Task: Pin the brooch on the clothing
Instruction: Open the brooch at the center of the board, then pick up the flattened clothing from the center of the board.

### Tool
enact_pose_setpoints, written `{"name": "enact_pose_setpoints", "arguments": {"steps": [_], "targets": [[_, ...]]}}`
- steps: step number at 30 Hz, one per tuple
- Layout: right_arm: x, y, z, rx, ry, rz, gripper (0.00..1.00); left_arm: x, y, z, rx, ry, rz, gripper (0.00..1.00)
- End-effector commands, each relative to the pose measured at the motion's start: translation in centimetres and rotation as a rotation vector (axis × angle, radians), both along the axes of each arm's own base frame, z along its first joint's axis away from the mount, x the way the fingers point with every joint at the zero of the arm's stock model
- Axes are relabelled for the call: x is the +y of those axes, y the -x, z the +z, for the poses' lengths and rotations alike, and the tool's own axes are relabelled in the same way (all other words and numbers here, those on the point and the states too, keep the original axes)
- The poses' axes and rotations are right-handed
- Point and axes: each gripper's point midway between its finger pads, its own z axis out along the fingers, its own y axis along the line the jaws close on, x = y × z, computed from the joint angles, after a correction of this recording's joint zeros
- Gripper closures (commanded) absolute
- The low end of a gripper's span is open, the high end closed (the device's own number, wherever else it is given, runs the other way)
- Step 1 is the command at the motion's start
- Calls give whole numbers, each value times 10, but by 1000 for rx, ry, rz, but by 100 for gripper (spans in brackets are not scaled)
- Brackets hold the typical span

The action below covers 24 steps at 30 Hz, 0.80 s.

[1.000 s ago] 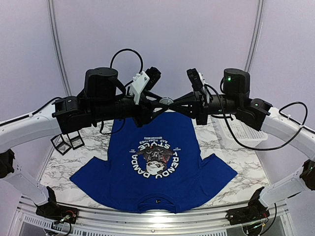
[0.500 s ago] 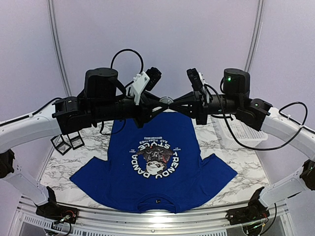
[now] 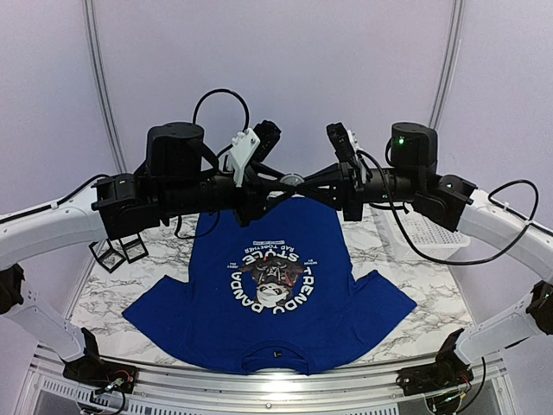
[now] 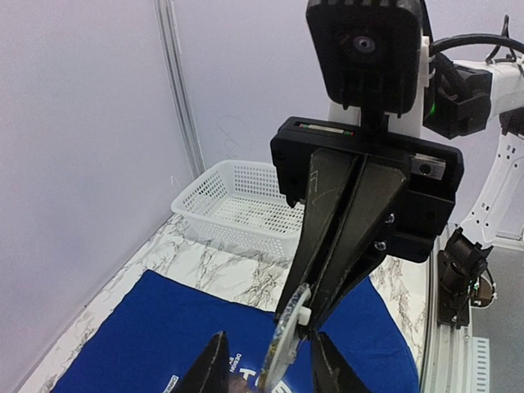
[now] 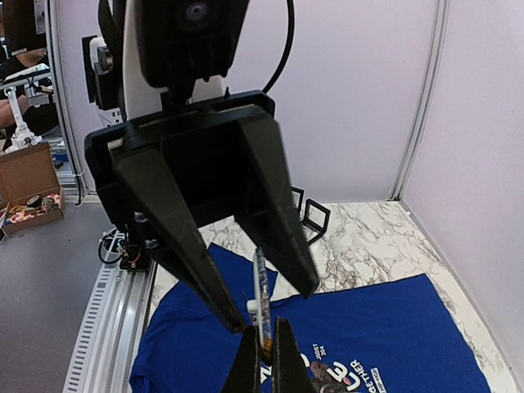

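Note:
The royal-blue T-shirt (image 3: 216, 303) lies flat on the marble table with its panda graphic (image 3: 273, 278) up. It also shows in the left wrist view (image 4: 139, 327) and the right wrist view (image 5: 393, 327). Both grippers meet in the air above the shirt's far hem. My right gripper (image 3: 302, 181) (image 5: 266, 326) is shut on the rim of a round brooch (image 3: 292, 179) (image 5: 260, 286), which I see edge-on with a white clasp (image 4: 301, 313). My left gripper (image 3: 283, 183) (image 4: 268, 337) is open, its fingers straddling the brooch (image 4: 286, 340) without gripping it.
A white mesh basket (image 3: 423, 229) (image 4: 246, 205) stands at the back right of the table. Two small black frames (image 3: 117, 251) (image 5: 307, 214) stand at the back left. A cardboard box (image 5: 29, 184) sits off the table to the left.
The left arm has shifted slightly to the left. The brooch stays in the right gripper and the shirt has not moved.

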Motion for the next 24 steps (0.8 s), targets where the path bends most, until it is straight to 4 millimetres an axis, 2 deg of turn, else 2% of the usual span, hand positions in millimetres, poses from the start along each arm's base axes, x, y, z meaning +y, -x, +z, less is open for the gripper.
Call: {"name": "enact_pose_setpoints", "arguments": {"steps": [1, 7, 8, 10, 12, 14, 16, 18, 21, 24], "targets": [[-1, 3, 8, -16, -27, 8, 100, 10, 4, 24, -55, 58, -3, 52], [-7, -8, 10, -20, -41, -44, 100, 15, 20, 15, -85, 20, -78, 22], [-7, -13, 6, -20, -31, -68, 100, 16, 24, 7, -68, -10, -97, 20], [-10, -28, -2, -29, -2, -151, 100, 23, 22, 4, -47, -15, -78, 18], [-14, -44, -14, -64, 37, -246, 100, 36, 3, -8, 20, -3, 11, 18], [-18, -52, -26, -112, 59, -299, 100, 57, -35, -35, 181, 24, 155, 22], [-17, -54, -38, -166, 79, -305, 100, 86, -72, -76, 378, 52, 294, 36], [-15, -59, -50, -211, 99, -316, 100, 103, -82, -118, 493, 51, 375, 44], [-8, -69, -77, -260, 168, -328, 100, 118, -80, -167, 555, 27, 455, 47], [9, -73, -108, -290, 222, -288, 100, 140, -78, -214, 620, -26, 572, 54]]}}
